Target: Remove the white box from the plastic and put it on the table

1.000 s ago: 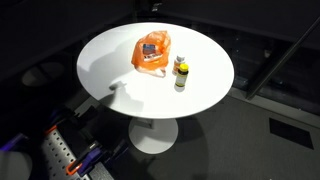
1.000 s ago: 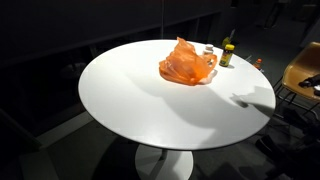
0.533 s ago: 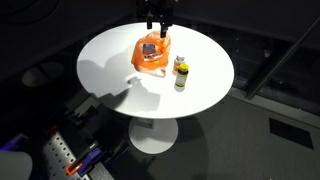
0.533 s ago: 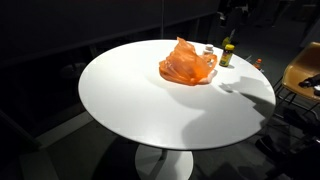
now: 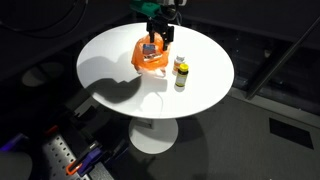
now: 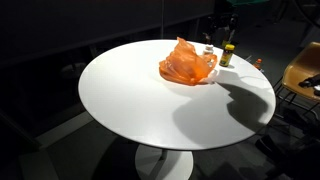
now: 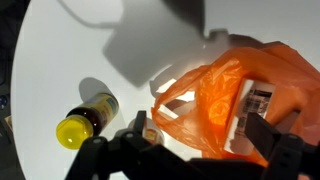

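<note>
The gripper [image 7: 198, 135] hangs with its fingers spread just above the orange bag [image 7: 215, 90], which sits on the table [image 5: 110, 55] near a bottle [image 7: 88, 118]. The white box [image 7: 250, 108] lies inside the bag. It is probably light and stiff, but the thin, slippery plastic may lift with it. The exposed end looks like the best place to grip. Most of the box's upper face is exposed.
</note>
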Tool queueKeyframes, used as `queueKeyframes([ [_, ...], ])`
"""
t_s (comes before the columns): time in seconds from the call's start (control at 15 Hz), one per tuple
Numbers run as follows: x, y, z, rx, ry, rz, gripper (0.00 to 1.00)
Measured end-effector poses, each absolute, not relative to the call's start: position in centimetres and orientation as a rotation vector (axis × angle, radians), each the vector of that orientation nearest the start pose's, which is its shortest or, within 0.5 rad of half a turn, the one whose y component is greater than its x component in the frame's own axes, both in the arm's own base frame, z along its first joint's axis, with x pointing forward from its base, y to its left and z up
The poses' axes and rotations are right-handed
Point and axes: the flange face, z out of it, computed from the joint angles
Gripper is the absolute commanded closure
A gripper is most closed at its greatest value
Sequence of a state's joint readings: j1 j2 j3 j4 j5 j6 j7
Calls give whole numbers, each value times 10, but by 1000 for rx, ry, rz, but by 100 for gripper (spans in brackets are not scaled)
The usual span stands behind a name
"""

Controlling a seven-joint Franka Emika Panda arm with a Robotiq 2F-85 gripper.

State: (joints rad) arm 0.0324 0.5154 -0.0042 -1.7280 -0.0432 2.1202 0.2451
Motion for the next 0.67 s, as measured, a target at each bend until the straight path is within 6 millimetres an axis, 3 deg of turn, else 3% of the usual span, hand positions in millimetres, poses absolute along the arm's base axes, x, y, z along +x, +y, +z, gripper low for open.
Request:
queueKeyframes([
  [0.67,691,71,219,-3194,188,204,0],
])
